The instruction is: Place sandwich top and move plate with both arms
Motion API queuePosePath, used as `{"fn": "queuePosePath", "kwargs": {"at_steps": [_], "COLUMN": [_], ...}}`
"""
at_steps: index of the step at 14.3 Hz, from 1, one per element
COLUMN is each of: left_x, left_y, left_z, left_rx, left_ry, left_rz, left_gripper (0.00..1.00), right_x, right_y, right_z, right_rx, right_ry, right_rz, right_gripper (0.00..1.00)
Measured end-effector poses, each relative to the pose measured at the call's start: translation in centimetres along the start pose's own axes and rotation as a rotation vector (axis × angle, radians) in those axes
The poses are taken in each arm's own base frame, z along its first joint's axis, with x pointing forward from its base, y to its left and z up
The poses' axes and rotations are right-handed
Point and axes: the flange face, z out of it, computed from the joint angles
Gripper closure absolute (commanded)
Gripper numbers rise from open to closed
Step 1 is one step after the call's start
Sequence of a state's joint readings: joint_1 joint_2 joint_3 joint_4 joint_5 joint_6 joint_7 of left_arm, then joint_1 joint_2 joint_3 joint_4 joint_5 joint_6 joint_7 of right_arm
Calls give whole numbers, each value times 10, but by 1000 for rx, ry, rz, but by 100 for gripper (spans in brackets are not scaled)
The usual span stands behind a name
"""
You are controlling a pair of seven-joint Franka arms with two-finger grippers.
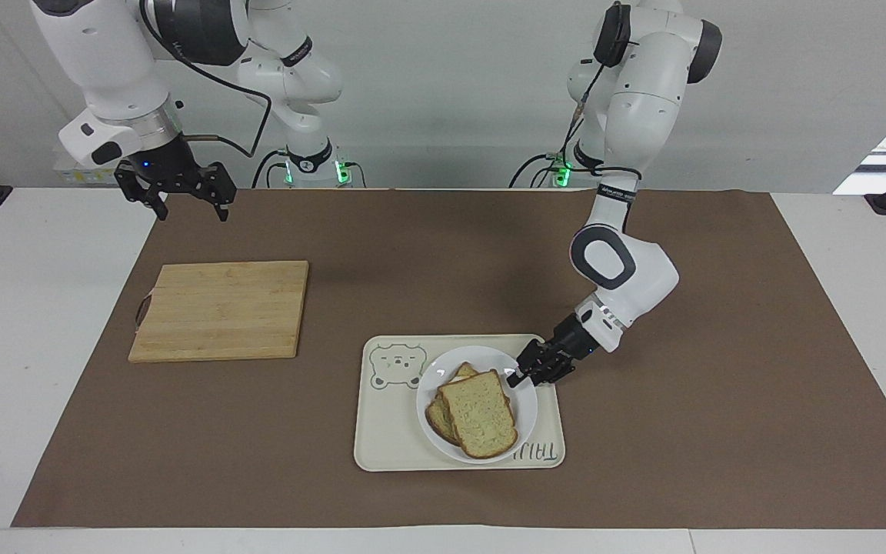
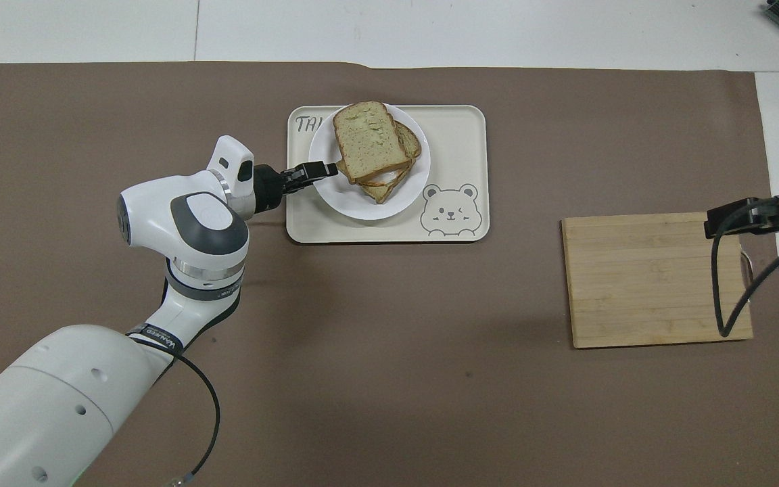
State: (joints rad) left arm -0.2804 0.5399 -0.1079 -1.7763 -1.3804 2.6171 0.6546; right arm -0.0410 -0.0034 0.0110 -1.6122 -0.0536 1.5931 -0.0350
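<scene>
STEP: sandwich top is on the stack. Judged next: back the left gripper away from the plate.
L GRIPPER: left gripper (image 1: 529, 373) is at the rim of the small round white plate (image 1: 527, 412), at the plate's 9 o'clock in the overhead view. Approach is low and slanted. Spread or pressed together: cannot tell. Rim contact: cannot tell.
R GRIPPER: right gripper (image 1: 174, 191) hangs spread and empty over the brown mat (image 1: 412, 254) corner, at approx. 11 o'clock of the board in the facing view. Arm waits.
TASK ITEM: sandwich top, a pale speckled bread slice w/ brown crust (image 1: 480, 414), lies uppermost on the plate, rotated vs. the slices below.
HOW TO: open the L gripper and draw it back from the rim, clear of the bread. Leave the R gripper where it is. Keep the plate level, slow accel.
RISK: stack is skewed and loose. Tilt or a jerk probably slides the top slice off. A one-sided lift probably tips the plate.
CONTAINER 1: plate holds the bread stack: top slice plus lower brown-crusted slices (image 1: 437, 419), pale filling at the edge.
CONTAINER 2: rectangular cream tray w/ bear drawing (image 1: 389, 438) holds the plate only. Overhead view: plate sits toward the tray's 10 o'clock, bear at the 4 o'clock corner.
OTHER: rectangular bamboo cutting board (image 1: 220, 308) lies well apart from the tray, toward the right arm's end, nothing on it.
</scene>
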Motion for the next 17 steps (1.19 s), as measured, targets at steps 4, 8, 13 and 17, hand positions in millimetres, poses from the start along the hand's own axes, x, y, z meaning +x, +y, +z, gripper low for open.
{"fn": "queuePosePath", "kwargs": {"at_steps": [4,8,13,17], "left_x": [37,74,115,147], "left_y": [6,24,13,27], "left_z": [-38,-103,-185,-266], "left_rx": [82,154,258,453], "left_ry": [38,105,36,-126], "left_rz": [157,290,419,534], "left_gripper": [0,0,0,0], "right_x": [0,0,0,0], "right_y": [0,0,0,0], "right_z": [0,0,0,0], "right_rx": [0,0,0,0], "right_ry": [0,0,0,0], "right_rz": [0,0,0,0], "right_gripper": [0,0,0,0]}}
